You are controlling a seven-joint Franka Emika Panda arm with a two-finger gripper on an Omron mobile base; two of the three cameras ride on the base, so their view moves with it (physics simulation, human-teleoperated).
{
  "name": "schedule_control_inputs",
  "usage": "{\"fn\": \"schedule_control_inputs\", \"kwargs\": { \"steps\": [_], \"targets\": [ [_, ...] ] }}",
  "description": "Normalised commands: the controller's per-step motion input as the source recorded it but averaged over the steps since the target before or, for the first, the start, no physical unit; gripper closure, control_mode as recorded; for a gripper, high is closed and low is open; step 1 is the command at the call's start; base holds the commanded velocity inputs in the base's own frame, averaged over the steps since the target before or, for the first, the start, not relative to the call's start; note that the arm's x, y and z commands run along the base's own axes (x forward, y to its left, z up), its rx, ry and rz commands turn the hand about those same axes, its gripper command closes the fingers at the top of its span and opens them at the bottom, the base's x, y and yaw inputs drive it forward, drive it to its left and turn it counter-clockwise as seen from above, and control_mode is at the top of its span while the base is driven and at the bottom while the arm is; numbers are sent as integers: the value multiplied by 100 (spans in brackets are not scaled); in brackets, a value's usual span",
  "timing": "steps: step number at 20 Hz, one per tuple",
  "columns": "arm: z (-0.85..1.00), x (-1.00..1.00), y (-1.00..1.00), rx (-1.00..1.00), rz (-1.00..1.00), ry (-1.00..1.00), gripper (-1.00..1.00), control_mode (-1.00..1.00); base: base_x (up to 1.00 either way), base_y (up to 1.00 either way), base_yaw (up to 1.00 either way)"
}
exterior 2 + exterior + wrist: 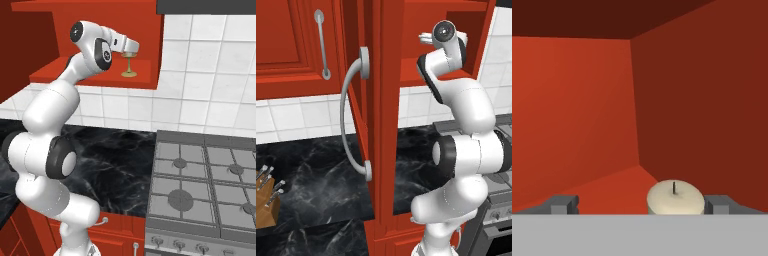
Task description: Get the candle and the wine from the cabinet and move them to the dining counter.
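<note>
The red cabinet (95, 75) stands open and my arm reaches into it. On its shelf stands the candle (129, 65), a cream stub in a small brass stemmed holder. My gripper (131, 51) hangs at the candle's top, open. In the hand view the candle's round cream top (675, 198) sits between the two dark fingertips (562, 204), closer to the right one, with the cabinet's red back corner (634, 100) behind. The wine and the dining counter are out of view.
The open cabinet door (378, 125) with its long curved silver handle (348, 115) stands close left of the arm. Below lies a black marble worktop (115, 165) with a white-tile backsplash (200, 75). A gas stove (200, 185) sits right, a knife block (266, 197) far left.
</note>
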Motion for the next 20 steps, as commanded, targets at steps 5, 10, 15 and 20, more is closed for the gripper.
{"fn": "schedule_control_inputs", "kwargs": {
  "steps": [5,10,15,20],
  "targets": [
    [0,0,0,0,0,0,100,-100,0,0,0],
    [0,0,0,0,0,0,100,-100,0,0,0],
    [0,0,0,0,0,0,100,-100,0,0,0],
    [0,0,0,0,0,0,100,-100,0,0,0]
  ]
}}
